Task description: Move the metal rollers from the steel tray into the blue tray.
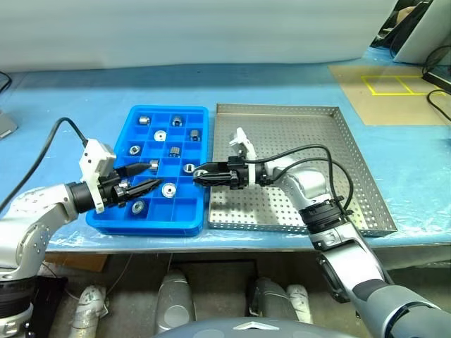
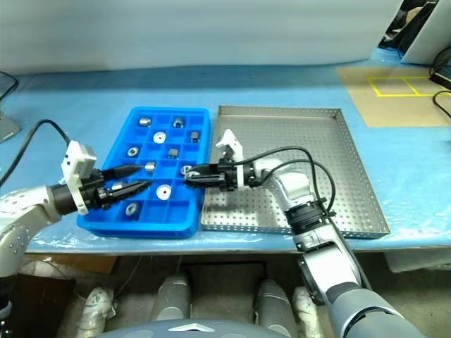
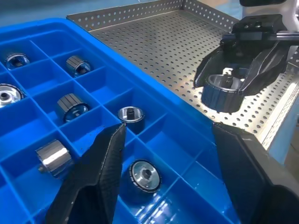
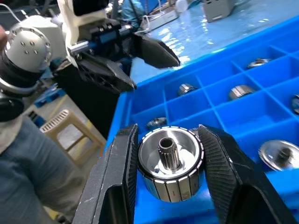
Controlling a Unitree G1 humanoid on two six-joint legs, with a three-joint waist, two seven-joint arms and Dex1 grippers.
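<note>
The blue tray point(image 1: 151, 224) lies left of the steel tray point(image 1: 303, 127), their long sides touching. Several metal rollers point(image 1: 168, 190) sit singly in the blue tray's compartments. My right gripper point(image 1: 199, 174) points left at the blue tray's right rim, just above it, and is shut on one roller point(image 4: 170, 163), which is gripped by its ribbed sides with the hollow end facing the wrist camera. My left gripper point(image 1: 149, 176) hovers over the blue tray's near-left compartments, open with nothing between its fingers point(image 3: 100, 172). It points toward the right gripper.
The trays rest on a blue-covered table, close to its front edge. A tan mat with yellow tape squares point(image 1: 391, 84) lies at the far right. Cables point(image 1: 310, 151) loop from my right wrist over the steel tray. Another cable trails from the left wrist.
</note>
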